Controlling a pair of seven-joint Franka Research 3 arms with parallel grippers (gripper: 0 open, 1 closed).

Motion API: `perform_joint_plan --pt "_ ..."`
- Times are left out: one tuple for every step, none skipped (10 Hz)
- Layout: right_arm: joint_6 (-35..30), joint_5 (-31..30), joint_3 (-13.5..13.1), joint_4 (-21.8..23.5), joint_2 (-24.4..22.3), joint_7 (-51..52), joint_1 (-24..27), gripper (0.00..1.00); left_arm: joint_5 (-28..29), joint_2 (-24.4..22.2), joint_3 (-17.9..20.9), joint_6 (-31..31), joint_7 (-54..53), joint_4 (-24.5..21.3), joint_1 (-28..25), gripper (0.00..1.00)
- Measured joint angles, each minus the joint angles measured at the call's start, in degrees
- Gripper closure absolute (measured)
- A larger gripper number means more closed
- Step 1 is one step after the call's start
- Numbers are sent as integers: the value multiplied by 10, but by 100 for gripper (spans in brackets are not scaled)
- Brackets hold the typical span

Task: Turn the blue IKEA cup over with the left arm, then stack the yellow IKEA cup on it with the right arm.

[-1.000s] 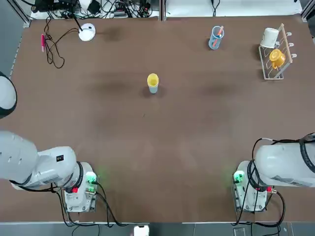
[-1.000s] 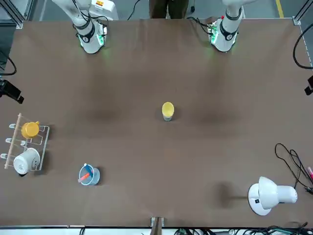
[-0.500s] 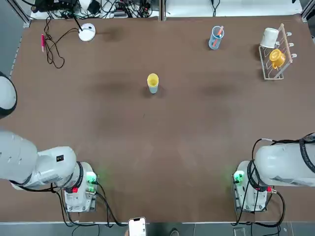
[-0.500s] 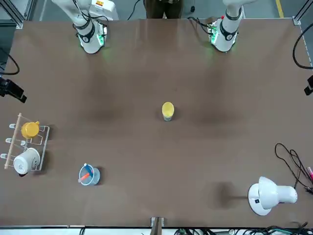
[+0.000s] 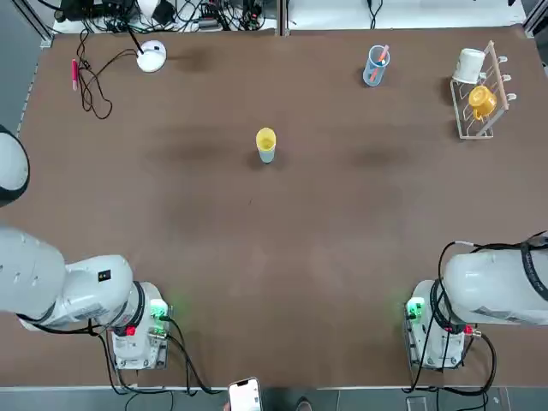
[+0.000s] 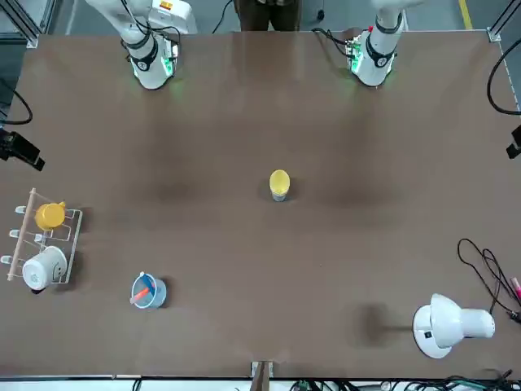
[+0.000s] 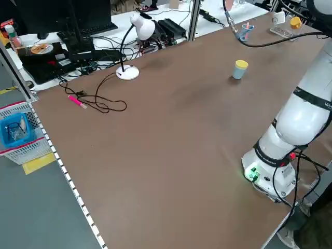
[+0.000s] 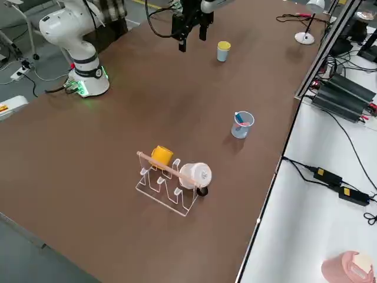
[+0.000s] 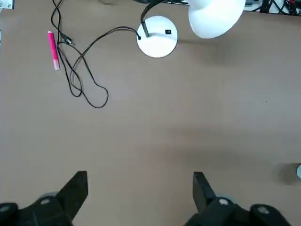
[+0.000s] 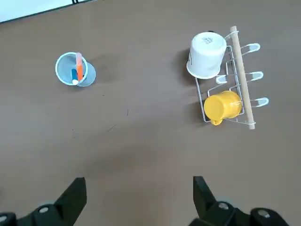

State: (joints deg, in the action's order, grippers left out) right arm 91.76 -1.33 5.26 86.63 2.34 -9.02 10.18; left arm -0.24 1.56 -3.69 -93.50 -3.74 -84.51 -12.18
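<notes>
Two cups, one neat stack: just off the bench's middle towards twelve o'clock, robot's edge at six, the yellow IKEA cup sits mouth-up, nested in the upright blue IKEA cup. Over at nine o'clock, the left gripper hangs wide, nothing between its fingers; at three, the right gripper matches it, wide and empty. Round the outside: lamp at eleven, looped cable and pink marker at ten, clear blue cup with sticks at one, rack carrying white mug and orange-yellow mug at two. A person stands beyond six.
</notes>
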Motion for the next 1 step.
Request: perform_joint_plan --pt "0 0 0 0 0 0 0 0 0 0 0 0 -1 0 1 1"
